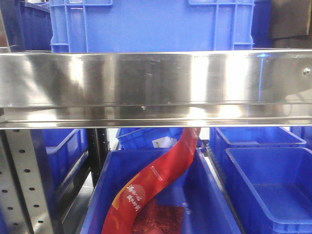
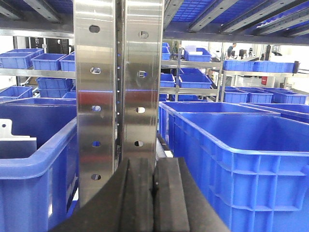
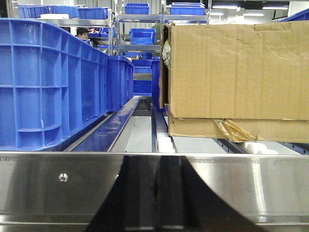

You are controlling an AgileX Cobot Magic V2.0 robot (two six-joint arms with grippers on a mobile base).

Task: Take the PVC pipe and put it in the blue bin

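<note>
Looking through the front camera, I see a steel shelf rail [image 1: 156,87] across the middle, a blue bin [image 1: 151,24] standing on the shelf above it, and below it an open blue crate [image 1: 214,204] holding a long red banner [image 1: 156,185] that curves up towards the rail; the banner carries white Chinese writing near its lower end, too small for me to read, and a small white mark higher up that I cannot make out; more blue crates [image 1: 268,175] sit to the right of it.

I cannot find the PVC pipe in any view.

On the left wrist camera, the left gripper [image 2: 153,193] has its black fingers pressed together with nothing between them, facing a perforated steel upright [image 2: 120,92], with a blue tote [image 2: 241,159] at the right; on the right wrist camera, the right gripper [image 3: 157,193] likewise looks closed and empty, lying against a steel rail [image 3: 58,183]; beyond it stand a tall blue container [image 3: 48,82] at the left and a plain cardboard box [image 3: 236,72] at the right, with no print I can read.
</note>
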